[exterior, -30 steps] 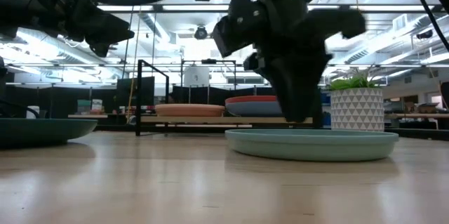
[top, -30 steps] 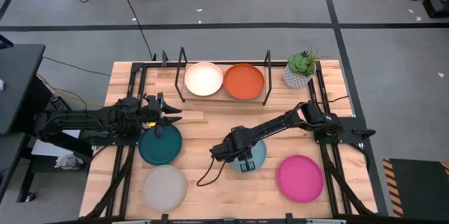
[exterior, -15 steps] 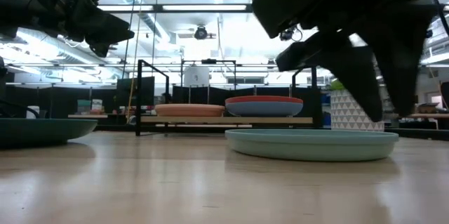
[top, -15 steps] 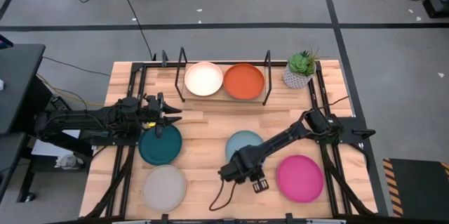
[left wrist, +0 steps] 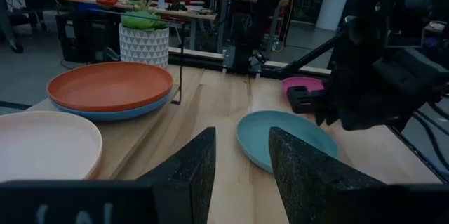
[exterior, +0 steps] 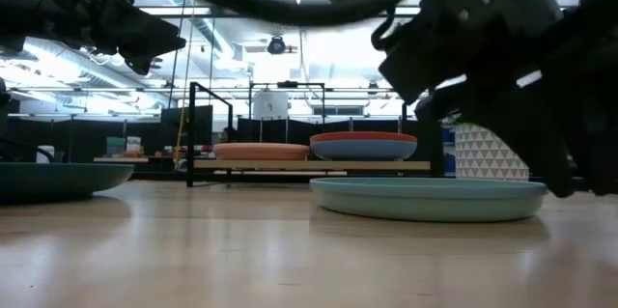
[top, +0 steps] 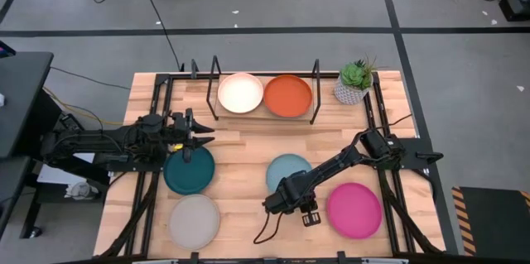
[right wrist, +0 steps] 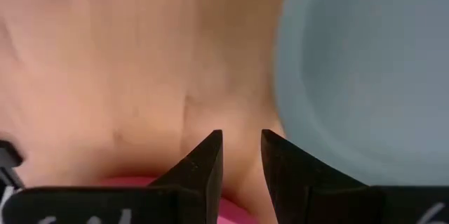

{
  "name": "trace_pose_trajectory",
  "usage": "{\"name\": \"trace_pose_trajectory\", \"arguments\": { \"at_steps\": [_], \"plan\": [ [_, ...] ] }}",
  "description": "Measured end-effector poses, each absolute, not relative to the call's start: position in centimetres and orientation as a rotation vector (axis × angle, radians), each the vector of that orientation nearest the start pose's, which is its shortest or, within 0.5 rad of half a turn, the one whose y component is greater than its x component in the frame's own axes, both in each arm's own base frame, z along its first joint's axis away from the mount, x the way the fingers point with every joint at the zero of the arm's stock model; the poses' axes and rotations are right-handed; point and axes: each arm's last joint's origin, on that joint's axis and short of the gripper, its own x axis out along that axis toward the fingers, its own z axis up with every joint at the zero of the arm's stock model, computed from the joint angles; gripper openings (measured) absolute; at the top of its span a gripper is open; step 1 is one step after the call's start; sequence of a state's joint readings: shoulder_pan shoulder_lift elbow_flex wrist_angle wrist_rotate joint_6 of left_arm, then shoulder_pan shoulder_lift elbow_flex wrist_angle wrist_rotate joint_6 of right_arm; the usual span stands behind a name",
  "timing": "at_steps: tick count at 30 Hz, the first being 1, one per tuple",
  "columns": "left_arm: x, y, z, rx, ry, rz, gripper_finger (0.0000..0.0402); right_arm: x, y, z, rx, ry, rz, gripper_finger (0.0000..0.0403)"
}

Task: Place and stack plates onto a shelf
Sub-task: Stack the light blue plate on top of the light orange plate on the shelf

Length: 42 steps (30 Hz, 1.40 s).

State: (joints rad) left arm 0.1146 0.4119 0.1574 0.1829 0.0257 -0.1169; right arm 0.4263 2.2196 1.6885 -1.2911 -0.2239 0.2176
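Note:
The shelf [top: 265, 113] at the far edge carries a peach-cream plate [top: 241, 93] and an orange plate [top: 288, 96]; in the left wrist view the orange plate [left wrist: 109, 85] lies on a blue one [left wrist: 133, 110]. The teal plate [top: 189, 171], grey plate [top: 195, 219], pale blue plate [top: 287, 170] and magenta plate [top: 354, 208] lie flat on the table. My left gripper [top: 190, 136] hovers open over the teal plate's far rim. My right gripper [top: 308, 212] is low and narrowly open, its fingers [right wrist: 203, 164] over bare wood between the pale blue plate [right wrist: 365, 69] and the magenta plate.
A potted plant in a white patterned pot [top: 354, 82] stands at the far right corner beside the shelf. Black loop uprights [top: 215, 82] rise at the shelf's ends. Bare wood [top: 248, 144] lies between shelf and plates. A cable [top: 265, 235] trails from the right arm near the front edge.
My right gripper has moved off the pale blue plate toward the table's near edge, then a little right toward the magenta plate. The pale blue plate stays flat where it was. The left arm has kept still.

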Motion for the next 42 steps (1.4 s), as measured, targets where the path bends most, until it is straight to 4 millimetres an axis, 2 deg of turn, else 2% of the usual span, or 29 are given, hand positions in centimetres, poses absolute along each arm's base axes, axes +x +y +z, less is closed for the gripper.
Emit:
{"name": "trace_pose_trajectory", "arguments": {
  "at_steps": [10, 17, 28, 42],
  "plan": [
    [12.6, 1.4, 19.9, -0.121, 0.066, 0.093, 0.0141, 35.6, 14.6, 13.9, -0.249, 1.879, 0.006, 0.0105],
    [12.6, 1.4, 19.9, -0.121, 0.066, 0.093, 0.0141, 34.9, 13.7, 15.7, -0.379, 1.979, -0.109, 0.0105],
    [12.6, 1.4, 19.9, -0.122, 0.067, 0.093, 0.0141, 34.9, 17.1, 15.1, -0.713, 1.775, 0.107, 0.0105],
    [12.6, 1.4, 19.9, -0.123, 0.066, 0.093, 0.0141, 36.5, 17.8, 14.7, -0.647, 1.608, 0.142, 0.0104]
  ]
}}
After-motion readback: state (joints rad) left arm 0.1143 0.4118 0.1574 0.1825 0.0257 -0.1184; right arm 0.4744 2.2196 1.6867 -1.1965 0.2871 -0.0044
